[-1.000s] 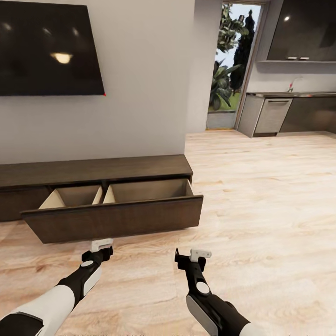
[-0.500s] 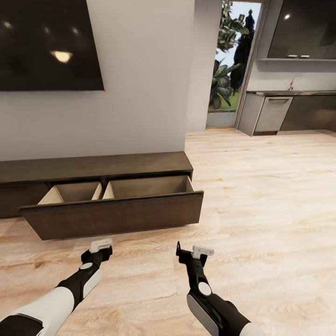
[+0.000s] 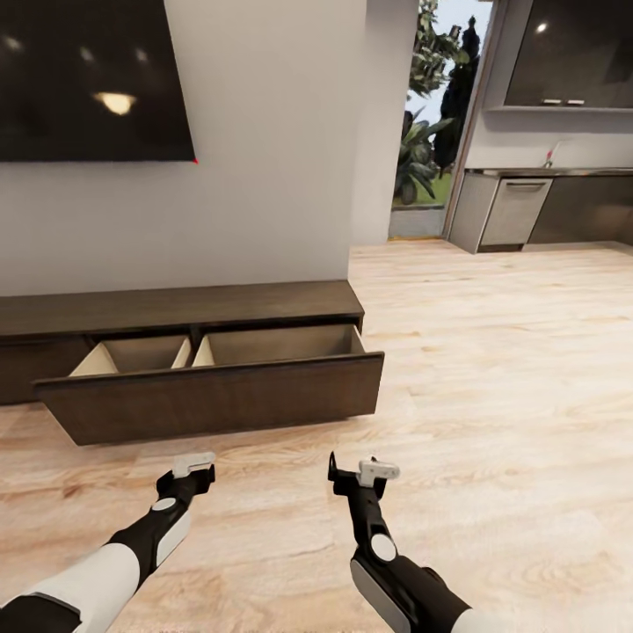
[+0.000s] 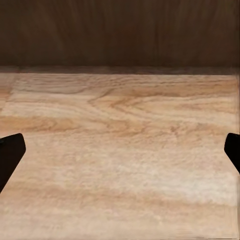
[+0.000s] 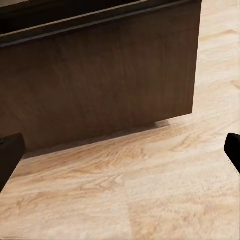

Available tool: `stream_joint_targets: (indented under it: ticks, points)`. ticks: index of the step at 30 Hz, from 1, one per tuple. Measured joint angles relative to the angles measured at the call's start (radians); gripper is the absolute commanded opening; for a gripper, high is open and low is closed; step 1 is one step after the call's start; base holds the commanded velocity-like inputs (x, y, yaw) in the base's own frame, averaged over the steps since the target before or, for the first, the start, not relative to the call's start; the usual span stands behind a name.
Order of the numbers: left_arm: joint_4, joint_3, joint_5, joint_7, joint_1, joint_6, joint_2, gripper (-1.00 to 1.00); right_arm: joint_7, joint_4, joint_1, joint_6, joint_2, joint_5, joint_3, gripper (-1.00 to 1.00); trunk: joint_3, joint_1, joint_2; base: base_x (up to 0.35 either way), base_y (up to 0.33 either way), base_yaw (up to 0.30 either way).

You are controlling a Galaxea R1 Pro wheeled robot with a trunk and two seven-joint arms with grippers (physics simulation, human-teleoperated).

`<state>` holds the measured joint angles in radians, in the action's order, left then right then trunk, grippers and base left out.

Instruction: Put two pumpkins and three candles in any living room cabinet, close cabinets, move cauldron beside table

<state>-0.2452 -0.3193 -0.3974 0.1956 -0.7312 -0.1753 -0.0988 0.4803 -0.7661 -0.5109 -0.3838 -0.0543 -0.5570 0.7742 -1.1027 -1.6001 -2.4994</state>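
The cabinet (image 3: 176, 309) sits low against the wall under the dark TV (image 3: 92, 79) in the head view, with its wide drawer (image 3: 211, 394) pulled out and both pale compartments looking bare as far as I can see. Compared with a second ago the unit has slid up and further off in the frame, so I'd say the robot is backing away rather than anything on the floor (image 3: 492, 369) moving. The left pincer (image 3: 192, 466) and right pincer (image 3: 364, 471) hang low, carrying nothing.

Left wrist view: floor planks and the dark drawer front (image 4: 120, 32), fingertips wide apart.

Right wrist view: the drawer's corner (image 5: 100, 75), fingers spread too.

My guess: it's heading off to fetch pumpkins or candles, with the drawer left open to fill.
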Motion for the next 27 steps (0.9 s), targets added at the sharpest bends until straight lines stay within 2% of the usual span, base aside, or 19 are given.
stream_joint_targets:
  ticks: [2,4,13,17,22,27]
  points:
    - [0.0,-0.014,0.001,-0.018,0.0,0.0,0.0,1.0,0.001,0.001,0.0,0.001,0.0,0.048,0.005,1.0,-0.008,-0.001,-0.001,0.0,0.0,0.0]
    - [0.0,-0.017,0.001,-0.023,0.0,0.0,-0.001,1.0,0.001,0.002,0.0,0.001,0.0,0.062,0.006,1.0,-0.015,-0.002,-0.001,0.0,0.0,0.0]
    - [-0.001,-0.021,0.001,-0.028,0.0,0.0,-0.003,1.0,-0.014,0.018,0.0,0.007,-0.003,0.074,0.016,1.0,-0.05,-0.006,-0.003,0.0,0.0,0.0]
    - [-0.001,-0.019,-0.001,-0.029,0.0,0.0,-0.005,1.0,-0.081,0.026,-0.002,0.022,-0.004,0.072,0.031,1.0,-0.066,-0.008,-0.004,0.0,0.0,0.0]
    - [-0.003,-0.019,-0.003,-0.025,0.0,0.0,-0.004,1.0,-0.214,0.05,-0.009,0.035,-0.004,0.062,0.031,1.0,-0.085,-0.01,-0.005,0.0,0.0,0.0]
    - [-0.009,-0.019,-0.004,-0.021,0.0,-0.003,-0.004,1.0,-0.255,0.057,-0.011,0.044,-0.004,0.059,0.029,1.0,-0.104,-0.012,-0.007,0.0,0.0,0.0]
